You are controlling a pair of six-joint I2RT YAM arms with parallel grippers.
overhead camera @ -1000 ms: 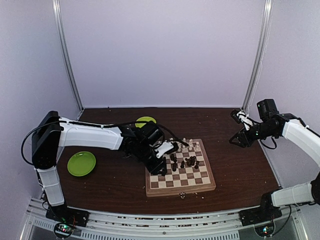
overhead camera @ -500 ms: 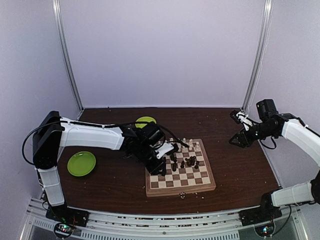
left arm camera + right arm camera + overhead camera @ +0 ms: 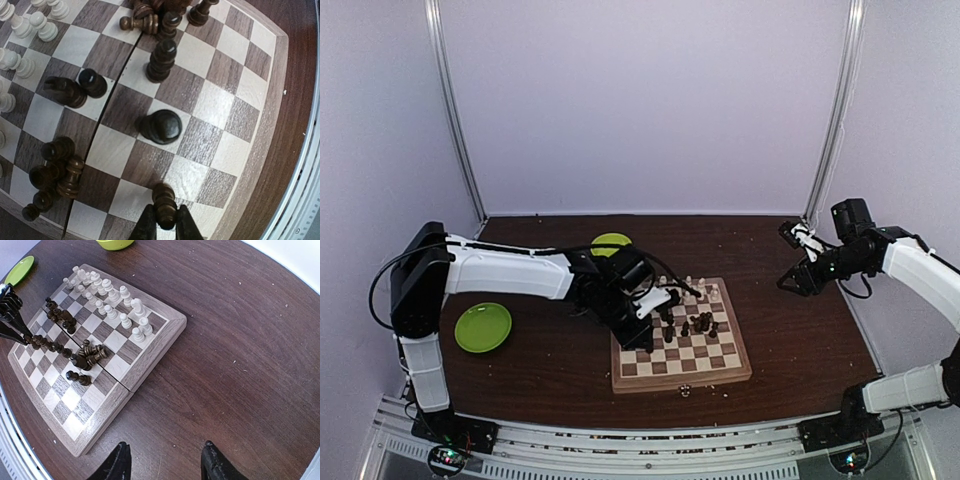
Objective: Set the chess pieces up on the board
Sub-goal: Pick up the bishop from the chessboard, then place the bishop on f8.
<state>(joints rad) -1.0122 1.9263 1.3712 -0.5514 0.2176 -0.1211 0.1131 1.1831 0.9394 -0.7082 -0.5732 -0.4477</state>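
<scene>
The wooden chessboard (image 3: pixel 725 368) lies mid-table, also in the left wrist view (image 3: pixel 270 115) and the right wrist view (image 3: pixel 150 347). Cream-white chessmen (image 3: pixel 122 310) stand along its far rows. Dark chessmen (image 3: pixel 161 60) stand and lie scattered over the middle squares. My left gripper (image 3: pixel 165 227) is shut on a dark pawn (image 3: pixel 164 202), held just above a square near the board's left edge (image 3: pixel 642 335). My right gripper (image 3: pixel 162 460) is open and empty above bare table, right of the board (image 3: pixel 798 283).
A lime-green plate (image 3: pixel 483 327) lies at the left. A lime-green bowl (image 3: pixel 611 243) sits behind the board, also in the right wrist view (image 3: pixel 115 244). Pale crumbs dot the dark wood table (image 3: pixel 235 340). White walls and metal posts close the back.
My left gripper with the dark pawn has shifted slightly right and toward me over the board's left side. The right arm has barely moved.
</scene>
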